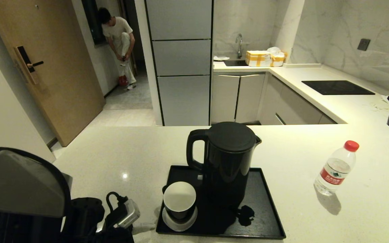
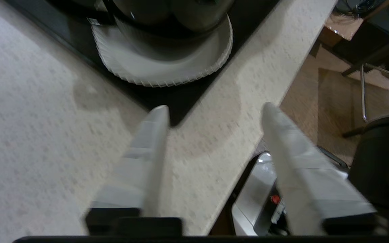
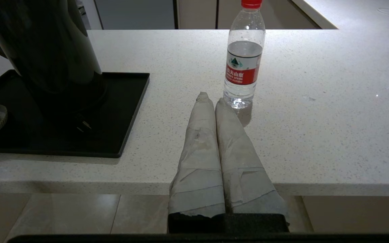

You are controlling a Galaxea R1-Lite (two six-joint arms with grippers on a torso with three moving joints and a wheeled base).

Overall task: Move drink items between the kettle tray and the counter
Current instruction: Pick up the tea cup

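Kettle (image 1: 230,162), cup (image 1: 179,199) on saucer (image 1: 180,221): on tray (image 1: 265,216). Bottle (image 1: 335,168): right, on desk (image 1: 130,152). Left gripper (image 2: 214,116) apart near tray corner; right gripper (image 3: 211,101) together, near bottle.

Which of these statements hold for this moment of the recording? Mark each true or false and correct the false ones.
1. The water bottle stands upright on the counter, off the kettle tray. True.
2. The black cup sits on a white saucer on the tray. True.
3. The right gripper has its jaws shut on the bottle. False: the jaws are shut on nothing, short of the bottle.
4. The left gripper has its jaws closed. False: they are spread open above the counter's near edge, by the tray corner.
5. The kettle lies tipped on the counter. False: it stands upright on the tray.
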